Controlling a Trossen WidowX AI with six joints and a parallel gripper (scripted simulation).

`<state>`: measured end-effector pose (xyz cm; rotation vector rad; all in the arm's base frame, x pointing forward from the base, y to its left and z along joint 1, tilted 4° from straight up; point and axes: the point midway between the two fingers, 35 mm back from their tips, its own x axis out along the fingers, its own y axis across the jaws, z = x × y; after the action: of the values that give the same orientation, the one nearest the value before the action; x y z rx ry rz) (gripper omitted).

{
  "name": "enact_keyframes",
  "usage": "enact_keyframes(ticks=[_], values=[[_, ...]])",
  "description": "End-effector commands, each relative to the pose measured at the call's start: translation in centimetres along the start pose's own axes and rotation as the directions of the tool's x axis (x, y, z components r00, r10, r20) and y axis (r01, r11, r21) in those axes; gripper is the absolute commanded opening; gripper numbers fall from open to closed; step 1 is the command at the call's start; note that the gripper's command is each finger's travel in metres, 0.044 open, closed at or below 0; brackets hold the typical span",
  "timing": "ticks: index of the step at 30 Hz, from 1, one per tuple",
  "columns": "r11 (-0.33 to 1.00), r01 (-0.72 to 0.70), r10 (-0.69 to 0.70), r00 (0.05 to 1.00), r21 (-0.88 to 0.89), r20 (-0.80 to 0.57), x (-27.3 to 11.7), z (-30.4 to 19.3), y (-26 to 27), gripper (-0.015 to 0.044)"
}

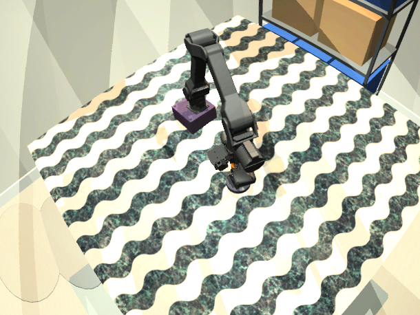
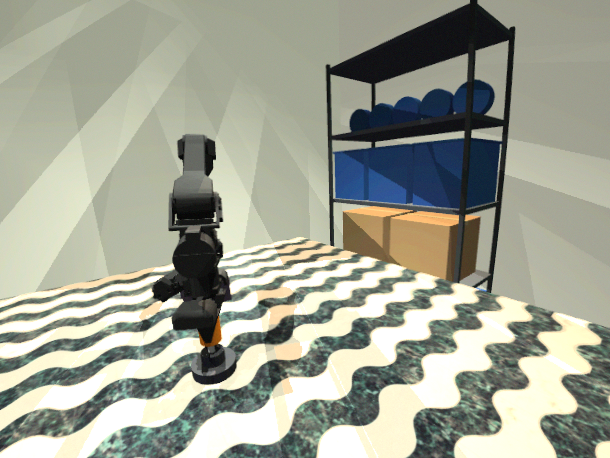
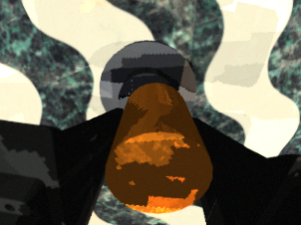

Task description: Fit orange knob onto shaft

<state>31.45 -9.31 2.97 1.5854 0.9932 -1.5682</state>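
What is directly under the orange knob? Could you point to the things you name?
Beneath the orange knob (image 1: 233,166) (image 2: 215,333) (image 3: 158,169), a short length of silver shaft (image 2: 211,348) shows above the round pedestal (image 1: 237,188) (image 2: 213,371) (image 3: 111,88). The knob's hole and the shaft's top are hidden.

In the exterior view, you have the round pedestal (image 1: 228,187) (image 2: 197,372) (image 3: 112,90) on the tabletop (image 1: 193,234) (image 2: 350,400) (image 3: 259,28), directly below the knob (image 1: 233,166) (image 2: 215,332) (image 3: 159,162). Behind and to the right stands the shelf rack (image 1: 379,48) (image 2: 470,150), with boxes (image 1: 348,31) (image 2: 425,240) on its lower level (drums (image 2: 475,97) sit higher up).
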Motion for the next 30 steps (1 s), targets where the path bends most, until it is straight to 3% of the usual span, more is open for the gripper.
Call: enact_keyframes(ticks=[1, 30], values=[[0.999, -0.008, 0.008, 1.000, 0.042, -0.002, -0.51, -0.05, -0.04, 0.0000], [0.999, -0.008, 0.008, 1.000, 0.042, -0.002, 0.13, -0.12, 0.75, 0.0000]])
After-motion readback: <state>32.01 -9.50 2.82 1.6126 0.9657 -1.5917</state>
